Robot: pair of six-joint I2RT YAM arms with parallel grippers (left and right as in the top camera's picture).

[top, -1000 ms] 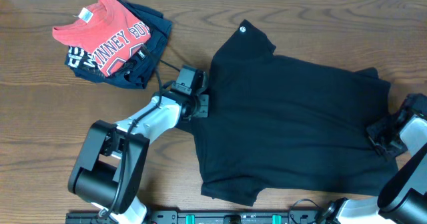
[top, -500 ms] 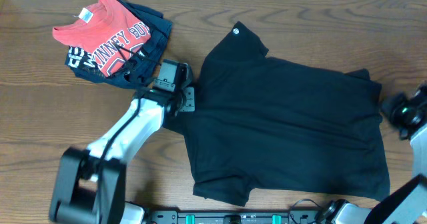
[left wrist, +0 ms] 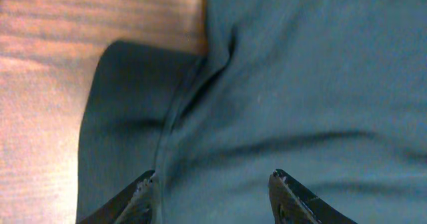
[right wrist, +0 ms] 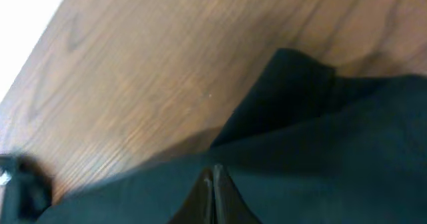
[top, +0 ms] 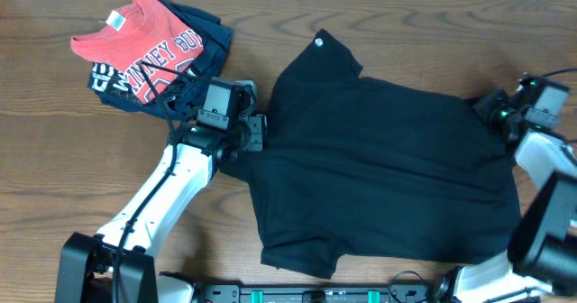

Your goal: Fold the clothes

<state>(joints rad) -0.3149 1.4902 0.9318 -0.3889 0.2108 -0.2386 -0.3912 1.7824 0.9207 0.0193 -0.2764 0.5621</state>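
The large plain black soft-fabric T-shirt [top: 388, 168] looks limp and light, best pinched at the seam just ahead of the wide-spread left gripper [left wrist: 213, 182]; the right gripper [right wrist: 213, 179] is closed.

We get soft, even light in the overhead shot, pretty sharp, though the black shirt [top: 388, 177] swallows most of its folds. Both wrist views are mushy close-ups, and the right one has a blown-out white corner plus a soft shadow on the desk [right wrist: 167, 84].
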